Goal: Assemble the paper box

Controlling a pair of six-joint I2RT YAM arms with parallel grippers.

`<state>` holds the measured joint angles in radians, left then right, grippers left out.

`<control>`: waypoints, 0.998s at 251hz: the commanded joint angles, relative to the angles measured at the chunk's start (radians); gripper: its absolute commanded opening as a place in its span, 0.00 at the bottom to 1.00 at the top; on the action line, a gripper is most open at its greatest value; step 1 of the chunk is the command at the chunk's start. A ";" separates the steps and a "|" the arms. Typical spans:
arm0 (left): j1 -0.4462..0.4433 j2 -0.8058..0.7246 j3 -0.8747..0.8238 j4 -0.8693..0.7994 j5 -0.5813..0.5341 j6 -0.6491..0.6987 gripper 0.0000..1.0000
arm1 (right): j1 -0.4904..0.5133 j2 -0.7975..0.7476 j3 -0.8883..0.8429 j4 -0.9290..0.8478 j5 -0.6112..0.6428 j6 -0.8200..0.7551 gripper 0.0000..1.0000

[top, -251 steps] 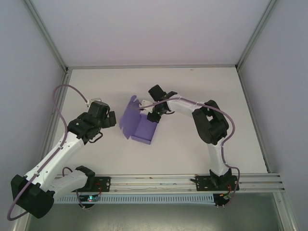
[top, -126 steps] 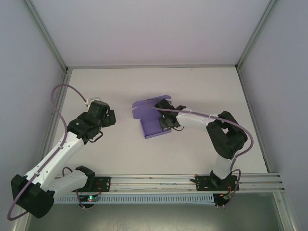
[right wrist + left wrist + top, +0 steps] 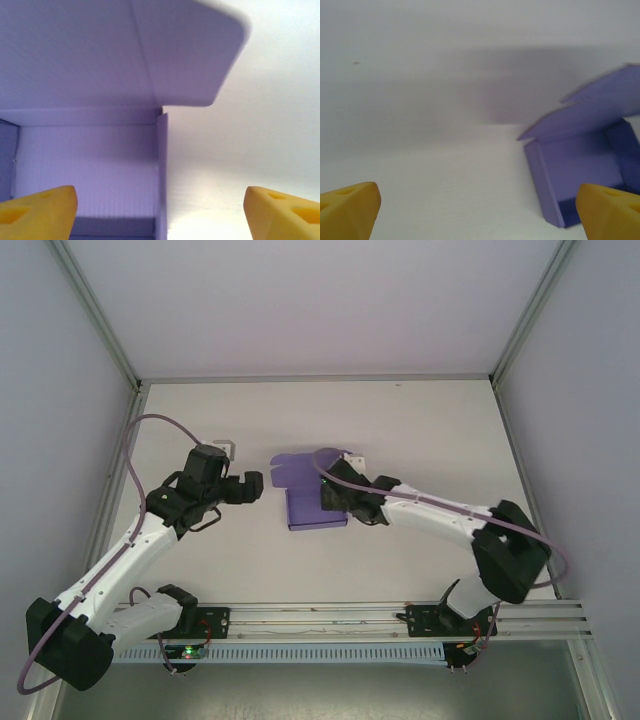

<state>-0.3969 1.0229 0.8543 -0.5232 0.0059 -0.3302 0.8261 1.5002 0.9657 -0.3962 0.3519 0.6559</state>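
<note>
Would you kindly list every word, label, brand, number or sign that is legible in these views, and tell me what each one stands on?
There are none to read.
The paper box is plain lavender card on every panel in view, with no print.
The table is unmarked white.

left gripper (image 3: 252, 486) jaws wide apart, right gripper (image 3: 333, 497) jaws spread, both arms extended inward
</note>
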 commanded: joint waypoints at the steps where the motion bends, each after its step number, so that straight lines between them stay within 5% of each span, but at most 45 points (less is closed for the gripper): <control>1: 0.009 0.020 0.004 0.065 0.168 0.177 1.00 | -0.027 -0.105 -0.071 0.131 0.024 -0.319 0.98; 32: 0.010 0.088 0.033 0.090 0.227 0.301 1.00 | -0.093 -0.211 -0.150 0.345 0.001 -0.665 0.99; 68: 0.009 0.228 0.132 0.011 0.310 0.466 1.00 | -0.281 -0.206 -0.105 0.329 -0.555 -0.995 0.99; 105: 0.010 0.345 0.207 -0.021 0.259 0.568 1.00 | -0.402 -0.078 0.067 0.118 -0.801 -1.198 0.95; 128: 0.010 0.420 0.266 -0.076 0.266 0.636 1.00 | -0.412 0.018 0.172 -0.013 -0.812 -1.316 0.87; 184: 0.009 0.562 0.396 -0.176 0.269 0.704 0.76 | -0.437 0.196 0.394 -0.255 -0.767 -1.399 0.52; 250: 0.009 0.614 0.446 -0.191 0.335 0.719 0.31 | -0.430 0.273 0.459 -0.337 -0.825 -1.415 0.16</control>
<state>-0.3969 1.6253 1.2629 -0.6544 0.2966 0.3573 0.3943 1.7458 1.3838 -0.6468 -0.4061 -0.7334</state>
